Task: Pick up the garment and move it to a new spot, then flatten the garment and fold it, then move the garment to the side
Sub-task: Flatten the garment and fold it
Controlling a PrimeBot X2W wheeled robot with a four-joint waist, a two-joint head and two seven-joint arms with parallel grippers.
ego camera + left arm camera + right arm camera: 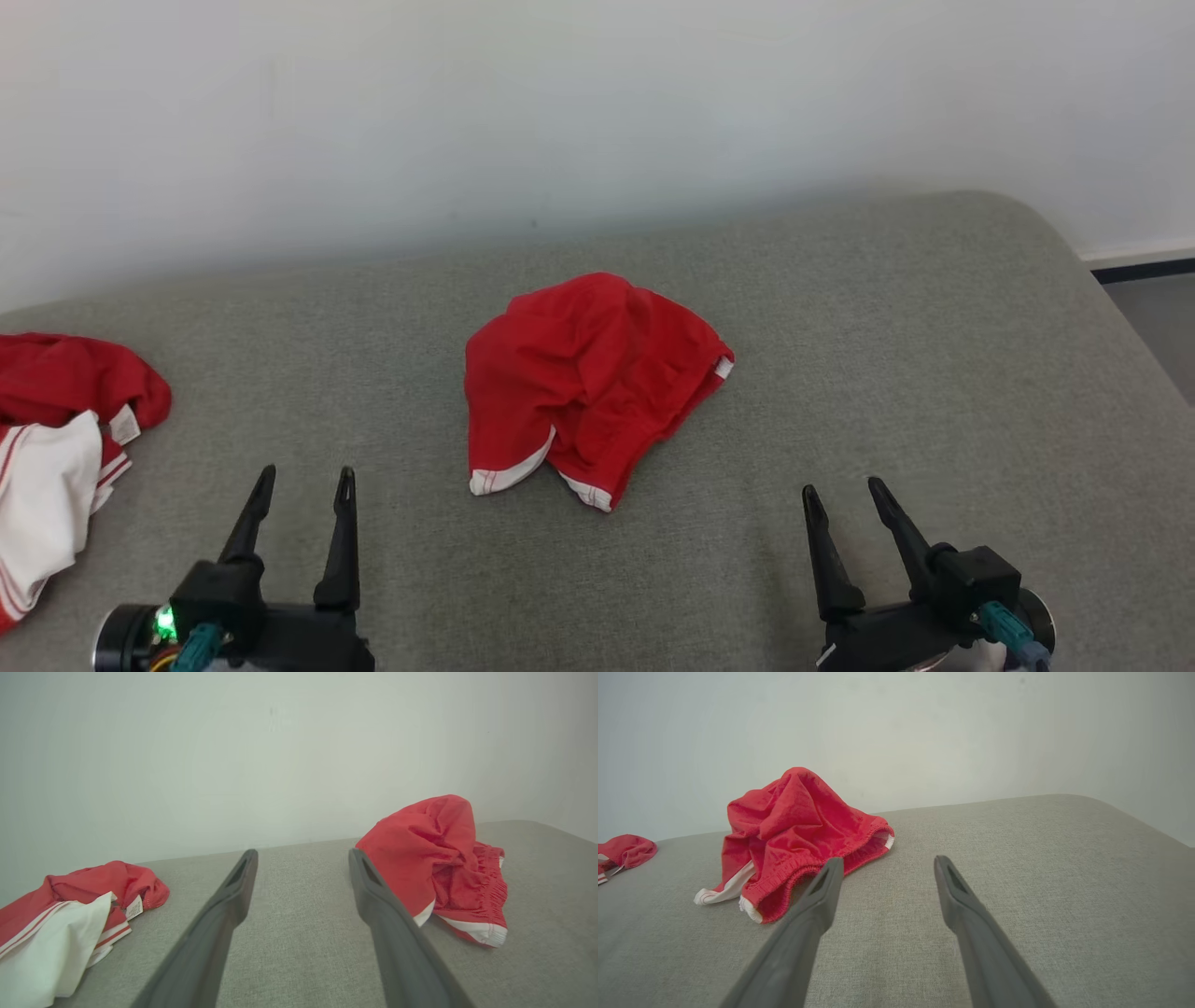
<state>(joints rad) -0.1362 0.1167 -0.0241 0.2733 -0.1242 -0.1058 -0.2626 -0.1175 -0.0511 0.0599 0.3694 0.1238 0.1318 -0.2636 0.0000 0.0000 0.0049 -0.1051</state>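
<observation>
Two empty grippers sit low at the near side of the scene. The left gripper (308, 471) and the right gripper (842, 485) each have their dark fingers spread wide, holding nothing and touching nothing. They flank the red garment (588, 383), which lies in a crumpled mound near the middle of the grey fabric-covered desk (887, 355), ahead of them and apart from both.

That stance looks like a ready pose: with the jaws apart and one arm on each side, either can reach in for the first pick-up. The garment is bunched, with white-trimmed hems poking out at its near side and an elastic waistband turned toward the right gripper. Those edges seem the easiest places to pinch.

A heap of red and white clothing (65, 439) lies at the desk's left edge, well apart, probably kept there so it stays out of the way. By my reading, no step of the task has begun.
</observation>
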